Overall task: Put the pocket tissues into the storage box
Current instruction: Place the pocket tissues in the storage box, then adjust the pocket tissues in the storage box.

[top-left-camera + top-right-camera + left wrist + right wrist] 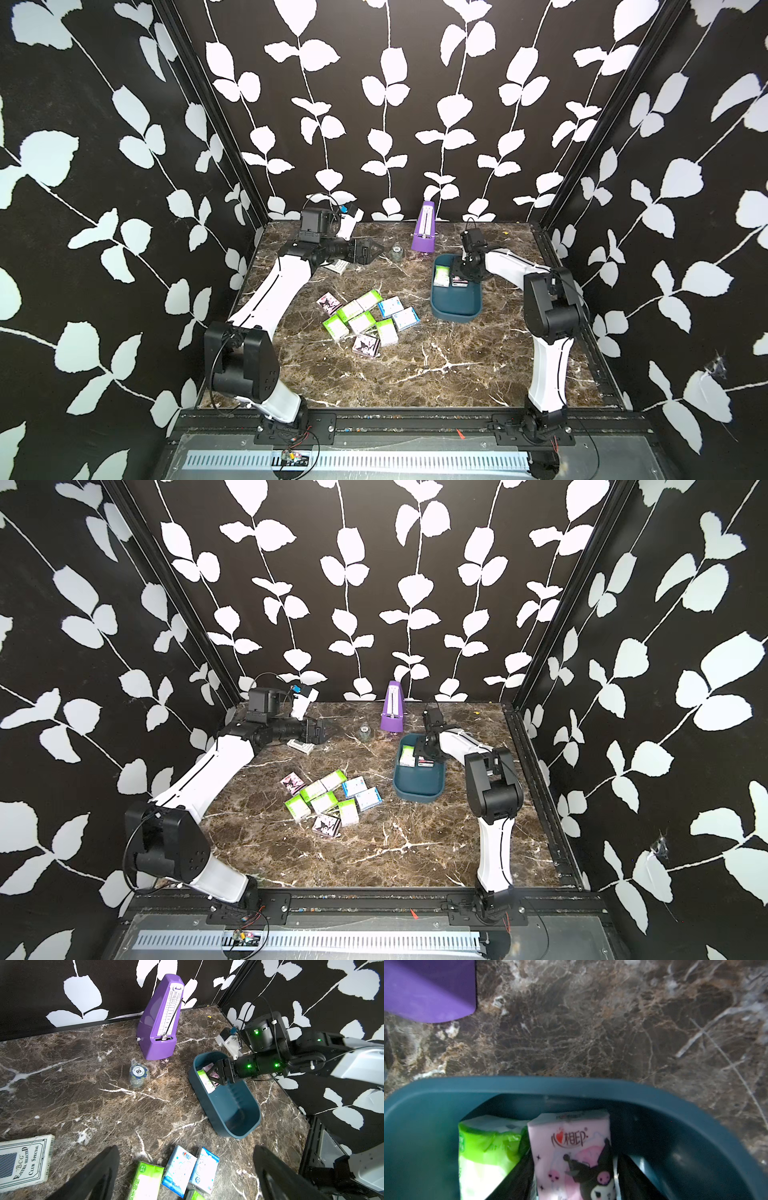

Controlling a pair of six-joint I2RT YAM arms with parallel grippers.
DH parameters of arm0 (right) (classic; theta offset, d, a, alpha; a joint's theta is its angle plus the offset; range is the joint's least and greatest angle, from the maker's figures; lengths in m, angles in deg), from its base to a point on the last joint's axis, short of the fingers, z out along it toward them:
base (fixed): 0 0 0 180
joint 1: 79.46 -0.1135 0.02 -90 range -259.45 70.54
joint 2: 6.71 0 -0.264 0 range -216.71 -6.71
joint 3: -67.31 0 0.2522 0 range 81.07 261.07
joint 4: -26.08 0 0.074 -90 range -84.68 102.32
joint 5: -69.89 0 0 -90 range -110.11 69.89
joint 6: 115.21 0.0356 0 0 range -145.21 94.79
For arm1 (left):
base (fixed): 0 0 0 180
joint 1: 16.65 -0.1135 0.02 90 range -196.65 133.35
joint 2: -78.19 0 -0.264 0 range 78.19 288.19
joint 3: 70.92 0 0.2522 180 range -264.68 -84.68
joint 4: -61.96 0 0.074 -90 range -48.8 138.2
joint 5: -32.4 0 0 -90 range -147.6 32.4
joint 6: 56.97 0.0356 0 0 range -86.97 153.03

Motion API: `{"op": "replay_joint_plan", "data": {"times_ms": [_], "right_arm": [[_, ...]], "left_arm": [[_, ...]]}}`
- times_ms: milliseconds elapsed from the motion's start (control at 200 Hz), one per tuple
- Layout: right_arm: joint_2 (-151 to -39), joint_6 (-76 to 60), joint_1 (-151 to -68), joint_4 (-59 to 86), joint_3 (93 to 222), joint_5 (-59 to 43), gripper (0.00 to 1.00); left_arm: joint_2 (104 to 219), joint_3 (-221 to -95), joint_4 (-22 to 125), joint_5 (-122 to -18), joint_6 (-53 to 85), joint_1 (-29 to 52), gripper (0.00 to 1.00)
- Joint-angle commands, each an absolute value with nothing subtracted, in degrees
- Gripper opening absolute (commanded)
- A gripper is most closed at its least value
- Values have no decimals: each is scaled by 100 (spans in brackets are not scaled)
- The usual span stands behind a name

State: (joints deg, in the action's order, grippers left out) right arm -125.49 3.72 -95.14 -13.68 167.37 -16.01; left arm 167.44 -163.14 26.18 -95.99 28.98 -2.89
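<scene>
1. Two arms out; right arm (548, 307) folded, wrist pitched down into storage box (457, 309), far-right worktop (415, 374).
2. Right claw (460, 277) — jaws apart, flanking pink packet (571, 1147) inside.
3. Left claw (370, 251) near far-left corner — spread wide, empty.
4. Other pocket tissues (365, 318) mid-worktop.

We see a dark teal plastic tub (457, 318), rounded and low-walled, holding a lime-green-and-white packet (441, 275) and a pink cartoon-printed packet (571, 1157) at its far end. A cluster of green, blue and pink packets (365, 320) lies beside it on the marble tabletop (415, 374).
</scene>
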Motion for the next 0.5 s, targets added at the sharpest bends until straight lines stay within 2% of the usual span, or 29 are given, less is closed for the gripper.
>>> {"op": "replay_joint_plan", "data": {"times_ms": [0, 315, 495], "right_arm": [[-12230, 406, -9484, -1262, 16559, -1475, 68], [-11659, -1, -9488, -1486, 16426, -1382, 73], [-11332, -368, -9585, -1817, 16183, -1438, 70]], "left_arm": [[16713, -16383, 2566, -9603, 2978, -259, 99], [16729, -16378, 2612, -9640, 2950, -259, 99], [16721, -16333, 2631, -9620, 2969, -259, 99]]}}
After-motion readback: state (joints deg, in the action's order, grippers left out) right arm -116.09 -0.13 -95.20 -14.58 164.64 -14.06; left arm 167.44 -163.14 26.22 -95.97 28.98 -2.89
